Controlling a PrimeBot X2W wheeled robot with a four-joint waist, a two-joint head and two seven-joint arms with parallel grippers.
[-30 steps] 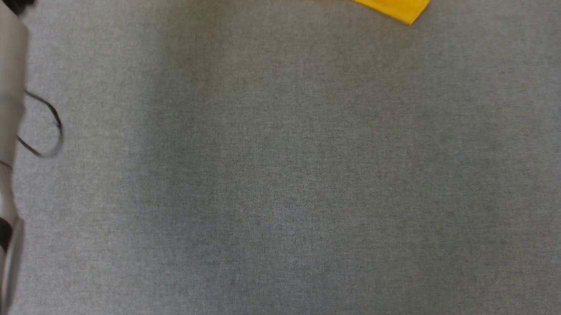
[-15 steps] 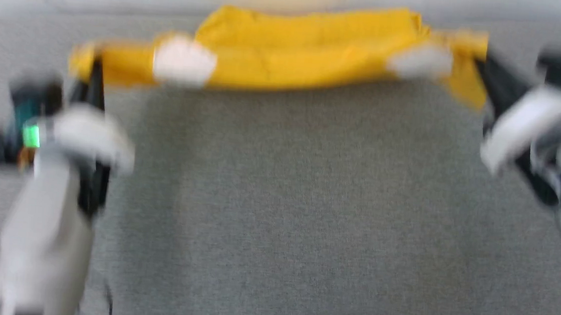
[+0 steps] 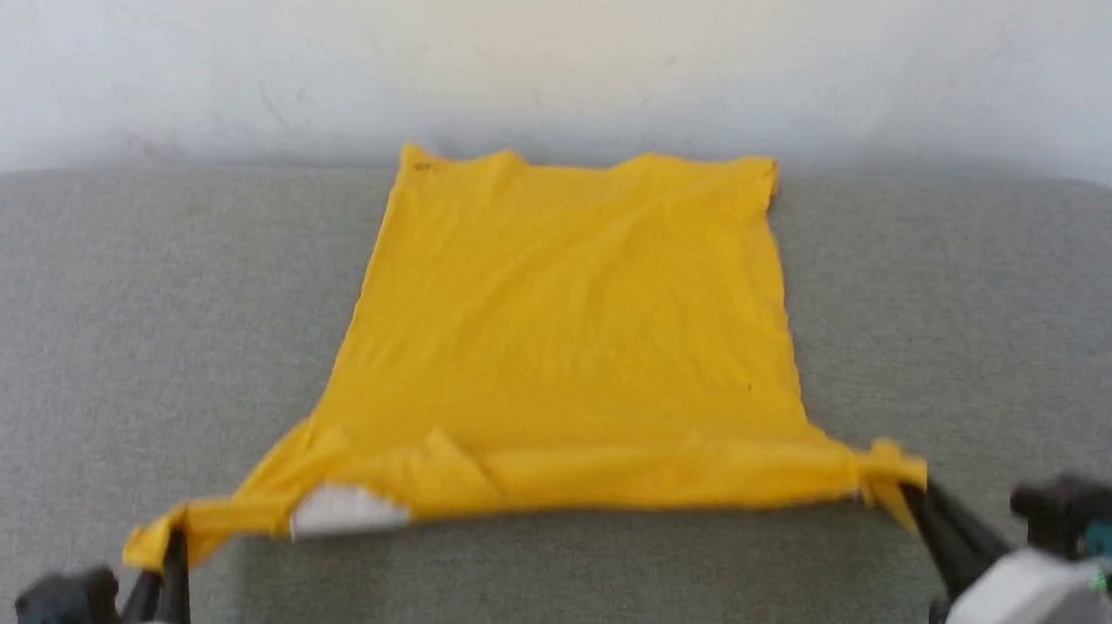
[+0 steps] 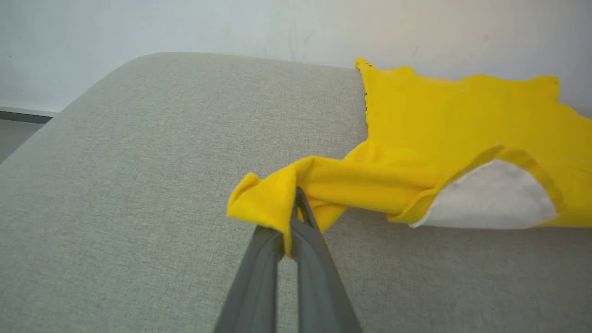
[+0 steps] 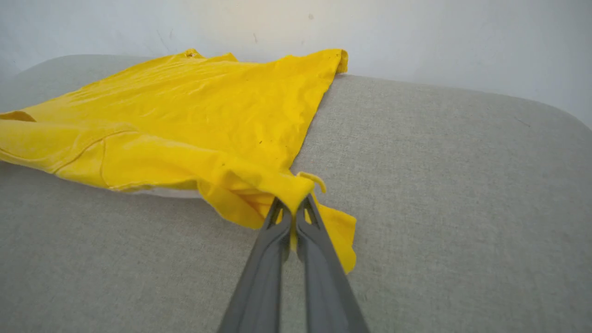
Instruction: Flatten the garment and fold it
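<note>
On the grey fabric-covered worktop (image 3: 70, 313), in front of a pale wall (image 3: 339, 37), the bright yellow T-shirt (image 3: 564, 333) lies spread with its plain side up. Its far edge reaches the worktop's rear border beside the wall. Its near edge is drawn out wide between the two claws and is bunched into loose folds.

The left claw (image 3: 172, 545), at the lower left of the head view, is clamped on the near left corner of the T-shirt. In the left wrist view its two dark fingers (image 4: 319, 259) meet with a fold of yellow cloth pinched between them.

The right claw (image 3: 904, 498), at the lower right of the head view, is clamped on the near right corner. In the right wrist view its fingers close on a small wad of cloth, and a flap hangs below the tips towards the worktop.

A white patch (image 3: 342, 511) shows at the near edge, closer to the left claw than to the right. In the left wrist view it sits under a curved yellow hem.

The body of the T-shirt rests on the worktop with shallow creases running across it. The two gripped corners appear raised a little above the surface. The head view is slightly blurred.
</note>
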